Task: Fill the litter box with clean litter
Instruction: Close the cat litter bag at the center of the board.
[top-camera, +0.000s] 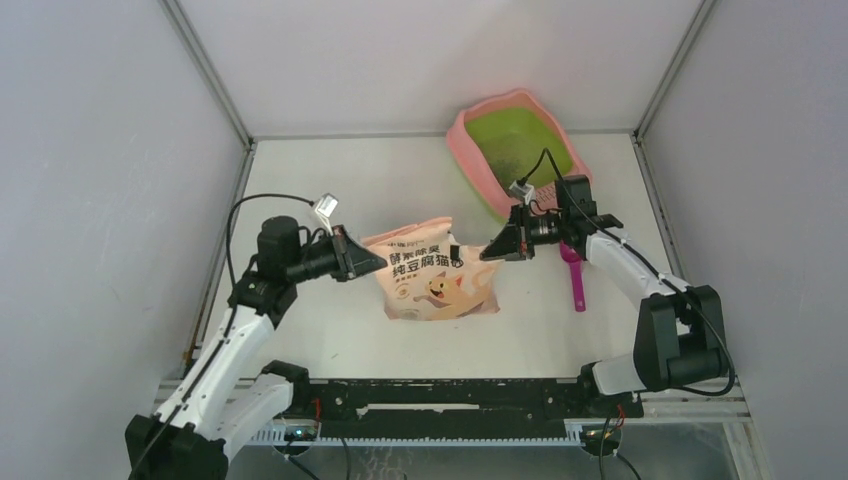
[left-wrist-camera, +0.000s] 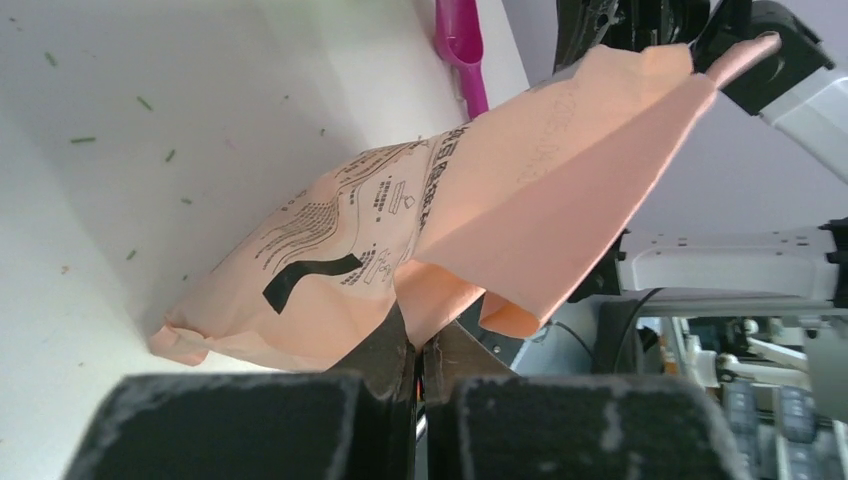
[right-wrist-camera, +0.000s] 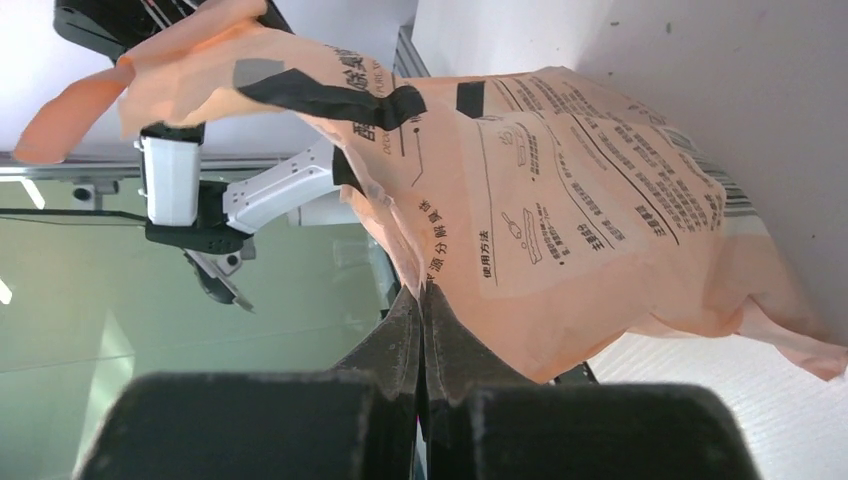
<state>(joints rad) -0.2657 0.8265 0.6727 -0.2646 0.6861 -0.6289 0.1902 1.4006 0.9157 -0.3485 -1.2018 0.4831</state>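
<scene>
The left arm (top-camera: 245, 330) has its jaws pressed fully together on a fold of the bag (top-camera: 435, 270), a peach-pink sack of thin, creased film printed with black characters and a cartoon cat. In the left wrist view the film is pinched flat between the dark, wedge-shaped tips, and the loose flap above them curls over. The right arm (top-camera: 625, 262) grips the opposite edge the same way. Its jaws are closed tight with only the sheet between them, on the face that carries fine printed text. The bag hangs between the two sets of jaws, slack and puckered along the top, with its lower corner touching the white tabletop (top-camera: 330, 180).

The litter box (top-camera: 462, 150) sits well beyond the right jaws, past that arm's wrist. It is a moulded plastic tray with a smooth pink rim, rounded ear bumps at its far end and a lime-green basin. The litter (top-camera: 505, 162) shows as a dull, grainy scatter on the basin floor, the granules too small to make out singly. A few thin greenish slivers (left-wrist-camera: 83, 139) lie on the tabletop ahead of the left jaws. A glossy magenta scoop (top-camera: 576, 280) lies flat behind the right jaws, under that arm.
</scene>
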